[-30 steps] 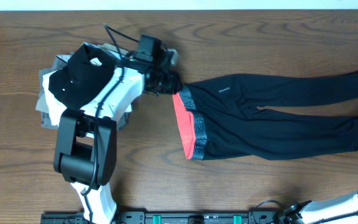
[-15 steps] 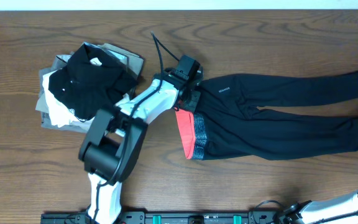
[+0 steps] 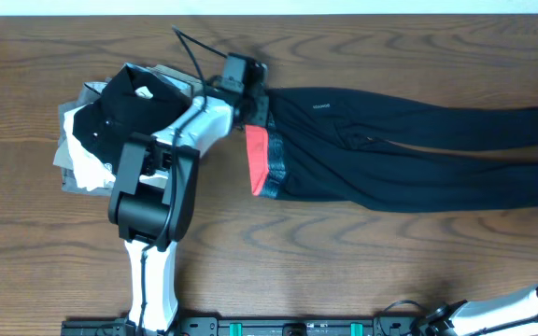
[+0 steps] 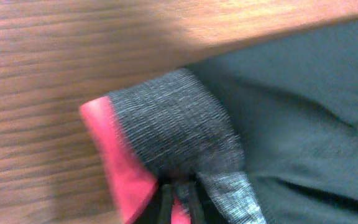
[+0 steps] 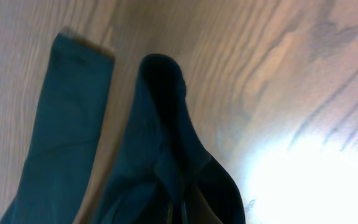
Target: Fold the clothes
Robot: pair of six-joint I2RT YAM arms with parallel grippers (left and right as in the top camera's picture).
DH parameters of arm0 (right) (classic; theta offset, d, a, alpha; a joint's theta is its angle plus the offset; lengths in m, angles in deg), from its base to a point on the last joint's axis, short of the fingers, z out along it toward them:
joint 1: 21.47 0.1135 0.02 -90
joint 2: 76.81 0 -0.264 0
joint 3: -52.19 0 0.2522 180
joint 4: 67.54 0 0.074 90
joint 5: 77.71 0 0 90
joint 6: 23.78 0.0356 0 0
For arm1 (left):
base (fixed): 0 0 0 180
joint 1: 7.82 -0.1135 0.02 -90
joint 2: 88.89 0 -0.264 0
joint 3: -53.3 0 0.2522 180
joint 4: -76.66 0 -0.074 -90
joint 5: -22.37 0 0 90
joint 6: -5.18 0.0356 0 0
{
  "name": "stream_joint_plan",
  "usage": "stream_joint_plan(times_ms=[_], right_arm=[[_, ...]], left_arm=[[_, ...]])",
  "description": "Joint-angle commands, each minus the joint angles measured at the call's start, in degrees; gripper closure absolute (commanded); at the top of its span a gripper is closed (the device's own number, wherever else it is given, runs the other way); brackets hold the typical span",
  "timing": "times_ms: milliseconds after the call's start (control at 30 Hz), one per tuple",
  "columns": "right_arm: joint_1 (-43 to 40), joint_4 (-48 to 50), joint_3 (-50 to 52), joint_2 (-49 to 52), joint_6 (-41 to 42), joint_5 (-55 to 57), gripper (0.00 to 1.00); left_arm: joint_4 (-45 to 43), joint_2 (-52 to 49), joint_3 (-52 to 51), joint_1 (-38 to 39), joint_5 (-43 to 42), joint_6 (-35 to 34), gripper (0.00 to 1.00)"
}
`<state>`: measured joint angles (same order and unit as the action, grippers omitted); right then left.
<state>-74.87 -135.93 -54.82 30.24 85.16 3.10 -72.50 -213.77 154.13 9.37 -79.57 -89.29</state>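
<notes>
Black leggings (image 3: pixel 409 159) overhead, left gripper (image 4: pixel 178 199) pinching waistband (image 4: pixel 179 124), right gripper (image 5: pixel 182 208), wrist view only, pinching cuff (image 5: pixel 160 81).

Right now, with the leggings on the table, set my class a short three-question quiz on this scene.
1. True or false: the leggings lie stretched full length on the table.
2. The left claw pinches: A the waistband, B a leg cuff, C the clothes pile?
3. What colour edges the grey waistband?
Key: 1 true; 2 A; 3 coral red.
</notes>
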Motion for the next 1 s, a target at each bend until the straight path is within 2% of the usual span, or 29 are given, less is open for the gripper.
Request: stream_joint_plan(times_ms=[0, 67, 233, 267, 333, 400, 467, 533, 733, 767, 833, 867, 967], right_arm=[[2.2, -0.3, -0.4, -0.3, 0.8, -0.1, 0.98], [3.3, 0.0, -0.4, -0.3, 0.8, -0.1, 0.97], [5.1, 1.9, -0.4, -0.3, 0.8, -0.1, 0.97], [5.2, 2.3, -0.4, -0.3, 0.8, -0.1, 0.97], [5.4, 2.6, -0.4, -0.3, 0.8, -0.1, 0.97], [5.4, 2.6, -0.4, -0.3, 0.8, -0.1, 0.97], [5.4, 2.7, -0.4, -0.3, 0.8, -0.1, 0.97], [5.4, 2.8, -0.4, -0.3, 0.8, -0.1, 0.97], [5.5, 3.1, -0.4, -0.3, 0.8, -0.1, 0.97], [5.5, 3.2, -0.4, -0.3, 0.8, -0.1, 0.97], [5.5, 3.4, -0.4, -0.3, 0.8, -0.1, 0.97], [5.5, 3.5, -0.4, -0.3, 0.8, -0.1, 0.97], [5.5, 3.7, -0.4, -0.3, 1.0, -0.1, 0.97]], left_arm=[[5.1, -0.4, 5.9, 0.1, -1.4, -0.5, 0.66], [12.0, -0.2, 9.2, 0.1, -3.1, -0.5, 0.56], [28.5, 0.0, 13.1, 0.4, -9.7, -0.5, 0.53], [31.6, 0.0, 13.1, 0.5, -9.7, -0.5, 0.54], [36.0, -0.1, 12.1, 0.8, -9.7, -0.5, 0.65], [38.4, -0.1, 10.4, 1.5, -10.0, -0.5, 0.69], [38.1, -0.1, 8.7, 2.7, -9.9, -0.5, 0.68], [37.0, -0.1, 7.9, 3.9, -10.0, -0.5, 0.63], [32.2, -0.1, 7.6, 8.3, -9.9, -0.5, 0.63], [31.8, -0.1, 7.6, 9.0, -9.9, -0.5, 0.69], [31.7, -0.1, 7.6, 10.0, -9.9, -0.5, 0.86], [31.5, -0.1, 7.7, 10.4, -9.9, -0.5, 0.91], [30.6, 0.0, 8.6, 10.6, -9.9, -0.5, 0.94]])
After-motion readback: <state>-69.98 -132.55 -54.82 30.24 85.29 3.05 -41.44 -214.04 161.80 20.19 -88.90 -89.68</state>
